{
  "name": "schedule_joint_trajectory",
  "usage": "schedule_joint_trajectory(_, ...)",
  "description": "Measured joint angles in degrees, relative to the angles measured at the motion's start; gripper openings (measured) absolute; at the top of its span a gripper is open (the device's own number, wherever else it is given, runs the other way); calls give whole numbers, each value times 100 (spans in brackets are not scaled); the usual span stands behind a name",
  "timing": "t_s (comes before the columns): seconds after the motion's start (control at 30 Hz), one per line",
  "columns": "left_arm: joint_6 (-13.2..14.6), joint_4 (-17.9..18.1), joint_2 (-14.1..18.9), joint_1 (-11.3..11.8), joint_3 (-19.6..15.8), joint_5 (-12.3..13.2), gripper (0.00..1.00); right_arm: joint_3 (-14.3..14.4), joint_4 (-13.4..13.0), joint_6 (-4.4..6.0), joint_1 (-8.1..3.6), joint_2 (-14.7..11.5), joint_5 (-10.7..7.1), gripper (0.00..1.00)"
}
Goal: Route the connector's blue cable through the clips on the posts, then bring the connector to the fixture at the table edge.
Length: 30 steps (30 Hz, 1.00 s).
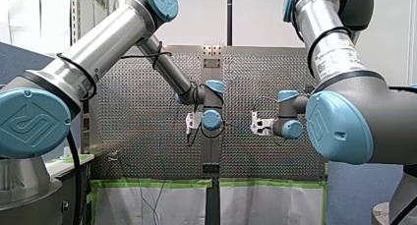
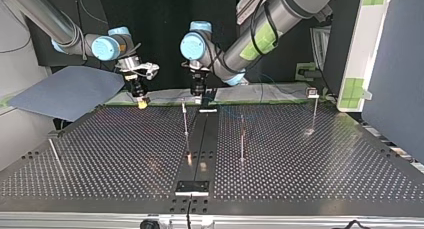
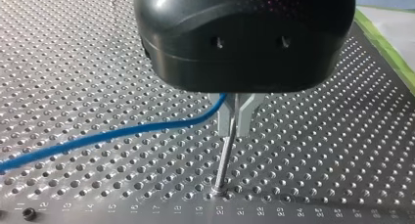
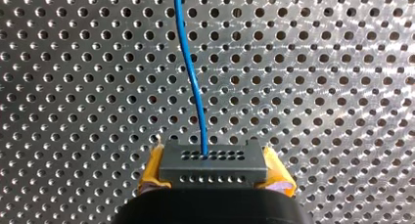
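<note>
In the right wrist view my right gripper (image 4: 215, 176) is shut on the dark grey connector (image 4: 214, 166), with a yellow pad (image 4: 152, 172) on each side of it. The blue cable (image 4: 193, 72) leaves the connector and runs ahead over the perforated plate. In the left wrist view my left gripper (image 3: 234, 128), black with metal fingers, is shut on the blue cable right at the top of a thin metal post (image 3: 224, 160). In the top view my right gripper (image 2: 142, 101) hangs at the far left edge and my left gripper (image 2: 199, 91) near the far middle.
Thin posts stand on the table (image 2: 125, 154): one near the middle (image 2: 185, 121), one to its right (image 2: 242, 139), one at the far right (image 2: 315, 109) and one leaning at the left (image 2: 55, 156). A small fixture (image 2: 192, 187) sits at the near edge.
</note>
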Motion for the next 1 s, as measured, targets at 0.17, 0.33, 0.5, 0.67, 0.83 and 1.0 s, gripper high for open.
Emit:
schedule_joint_trajectory(0.17, 52, 9, -5, 31, 5, 62, 10, -1, -95, 70, 1, 2, -6, 0)
schedule_joint_trajectory(0.33, 65, 10, -13, 41, 7, 110, 12, -1, -155, 113, 0, 8, 8, 0)
schedule_joint_trajectory(0.5, 61, 9, -59, 44, 7, 123, 12, -1, -170, 120, -1, 10, 17, 0)
schedule_joint_trajectory(0.67, 61, 18, -185, 65, 10, 143, 12, -2, -173, 121, -2, 11, 19, 0)
schedule_joint_trajectory(0.83, 40, 53, -275, 80, 13, 169, 12, -2, -182, 121, -2, 11, 24, 0)
schedule_joint_trajectory(1.0, 27, 72, -286, 101, 39, 188, 12, -2, -191, 123, -2, 11, 27, 0)
